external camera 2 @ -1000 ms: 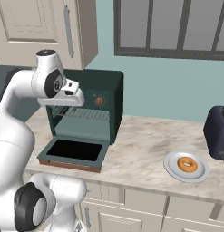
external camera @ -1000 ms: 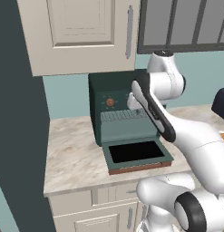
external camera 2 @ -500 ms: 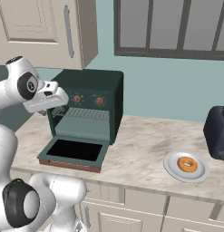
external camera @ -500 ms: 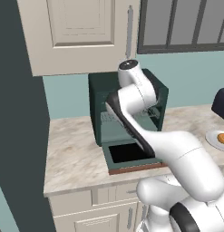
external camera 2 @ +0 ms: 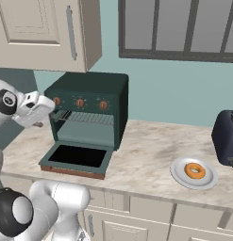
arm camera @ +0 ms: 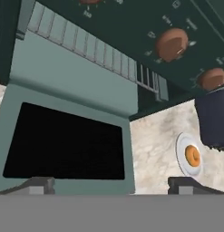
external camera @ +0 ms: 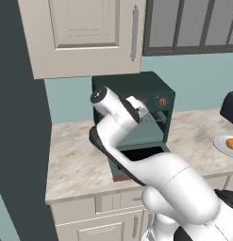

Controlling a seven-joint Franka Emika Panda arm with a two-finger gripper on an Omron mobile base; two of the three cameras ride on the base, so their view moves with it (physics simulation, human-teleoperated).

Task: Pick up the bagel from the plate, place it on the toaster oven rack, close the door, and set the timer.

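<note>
Bagel [external camera: 232, 144] sits on plate [external camera: 222, 146] at far right of counter [external camera: 75, 160] in left base view; arm has swung left across the toaster oven since a second ago. Right base view: tool [external camera 2: 38, 114] left of the open door [external camera 2: 78, 157], bagel well apart. Hand view: tool fingers apart, empty, rack [arm camera: 93, 47] bare; pickup not started.

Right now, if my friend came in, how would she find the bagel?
Start at the dark green toaster oven, then look along the marble counter toward the black appliance. Just before it lies a white plate holding the bagel, the only orange-brown ring there.
</note>
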